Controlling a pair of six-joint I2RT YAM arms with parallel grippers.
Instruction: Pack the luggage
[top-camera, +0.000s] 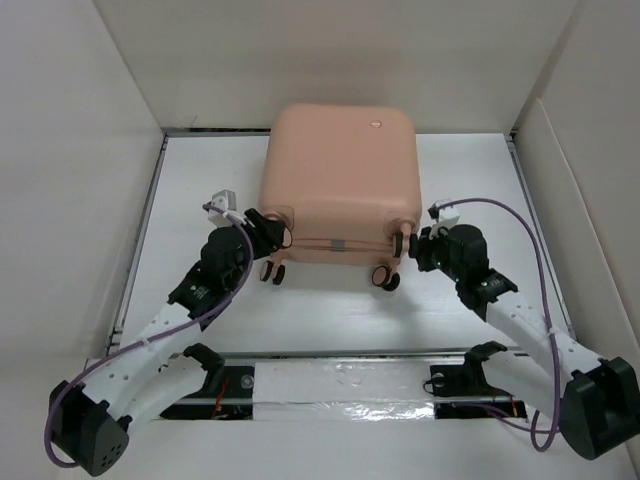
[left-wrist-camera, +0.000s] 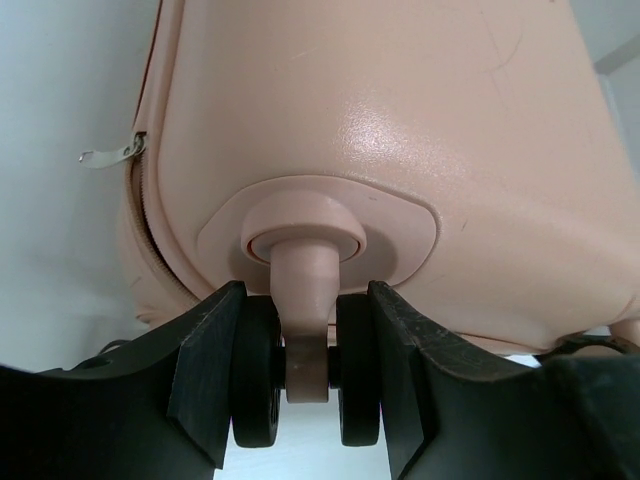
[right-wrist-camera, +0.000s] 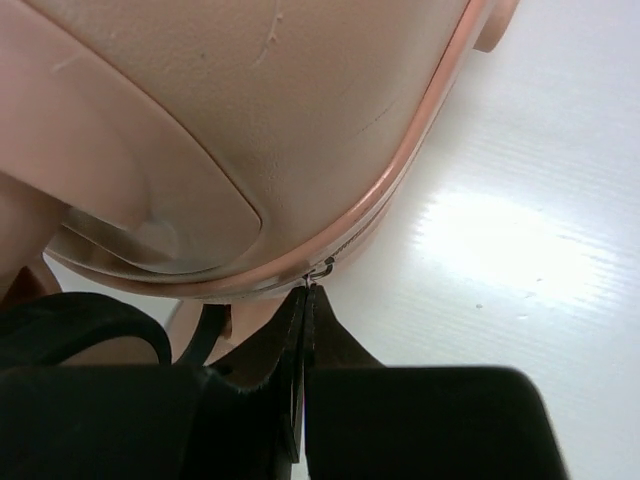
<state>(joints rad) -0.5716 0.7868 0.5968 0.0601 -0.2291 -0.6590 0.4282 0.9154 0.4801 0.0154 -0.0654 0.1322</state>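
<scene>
Now the luggage (top-camera: 340, 180) lies closed mid-frame on the surface (top-camera: 460, 310) — my left pincer (left-wrist-camera: 305, 335) clamps a caster wheel (left-wrist-camera: 256, 375), my right pincer (right-wrist-camera: 306, 300) is pinched shut at the zip seam (right-wrist-camera: 400, 185). Zipping seems in hand; next, I'd want a steady pull along that seam.

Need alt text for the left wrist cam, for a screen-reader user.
The left hand grips a caster of the peach-pink luggage, one black finger pressed against each of its two black wheels. The shell fills most of the frame, with a zipper pull sticking out at its left seam.
</scene>
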